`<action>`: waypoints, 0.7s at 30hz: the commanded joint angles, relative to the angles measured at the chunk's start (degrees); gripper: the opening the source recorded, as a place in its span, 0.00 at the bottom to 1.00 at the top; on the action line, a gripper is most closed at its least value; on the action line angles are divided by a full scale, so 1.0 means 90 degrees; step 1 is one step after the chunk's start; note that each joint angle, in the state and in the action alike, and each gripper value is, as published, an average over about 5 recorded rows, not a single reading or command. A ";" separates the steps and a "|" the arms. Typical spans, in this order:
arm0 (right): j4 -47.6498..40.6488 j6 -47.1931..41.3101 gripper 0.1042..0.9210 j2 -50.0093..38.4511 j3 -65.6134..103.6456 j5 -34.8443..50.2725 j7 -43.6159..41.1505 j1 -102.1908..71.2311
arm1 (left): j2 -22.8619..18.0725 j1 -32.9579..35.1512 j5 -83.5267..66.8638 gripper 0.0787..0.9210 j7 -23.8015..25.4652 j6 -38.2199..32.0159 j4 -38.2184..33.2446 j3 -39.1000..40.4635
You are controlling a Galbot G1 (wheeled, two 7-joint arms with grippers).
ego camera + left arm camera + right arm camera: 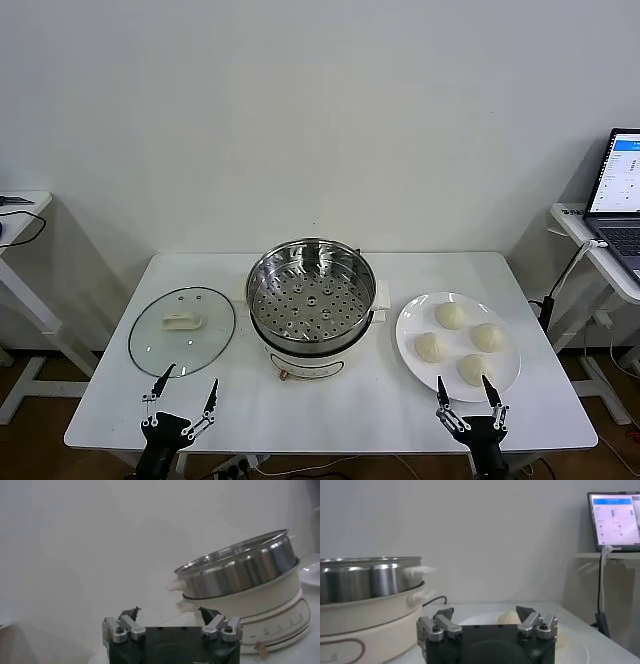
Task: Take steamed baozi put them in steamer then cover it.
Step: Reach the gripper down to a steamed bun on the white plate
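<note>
Nothing is loaded yet: both the left tool (185, 392) and right tool (465, 392) hover wide and empty at the table's (330, 415) near edge, so the right one must reach toward 12 o'clock for the four baozi (451, 316) on the plate (410, 325), at 3 o'clock of the empty steamer (311, 294), the cover (181, 331) lying at its 9 o'clock.

Shiny steel steamer (311, 290), glass cover (182, 331).

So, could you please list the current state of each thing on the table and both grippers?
steamer: uncovered, empty
glass lid: off, flat on the table left of the steamer
four baozi: on the white plate
left gripper: open, empty
right gripper: open, empty
laptop: screen on
</note>
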 commanded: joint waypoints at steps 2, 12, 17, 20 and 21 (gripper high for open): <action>0.0047 -0.0359 0.88 -0.0037 0.0007 0.0113 0.0189 0.0361 | -0.0005 0.0048 -0.0008 0.88 0.0002 -0.0029 -0.0047 -0.0003; -0.0834 -0.2032 0.88 -0.1065 -0.0551 0.1398 0.0932 0.3810 | -0.0063 0.0161 0.0014 0.88 0.0023 -0.0047 -0.0284 0.0014; -0.2163 -0.2326 0.88 -0.1802 -0.1444 0.2491 0.0325 0.5532 | -0.0088 0.0192 0.0038 0.88 0.0028 -0.0057 -0.0355 -0.0022; -0.2961 -0.2298 0.88 -0.2193 -0.1970 0.2806 -0.0650 0.6298 | -0.0114 0.0214 0.0068 0.88 0.0035 -0.0087 -0.0357 -0.0044; -0.3213 -0.2327 0.88 -0.2324 -0.2147 0.2834 -0.1018 0.6537 | -0.0122 0.0221 0.0079 0.88 0.0038 -0.0098 -0.0352 -0.0047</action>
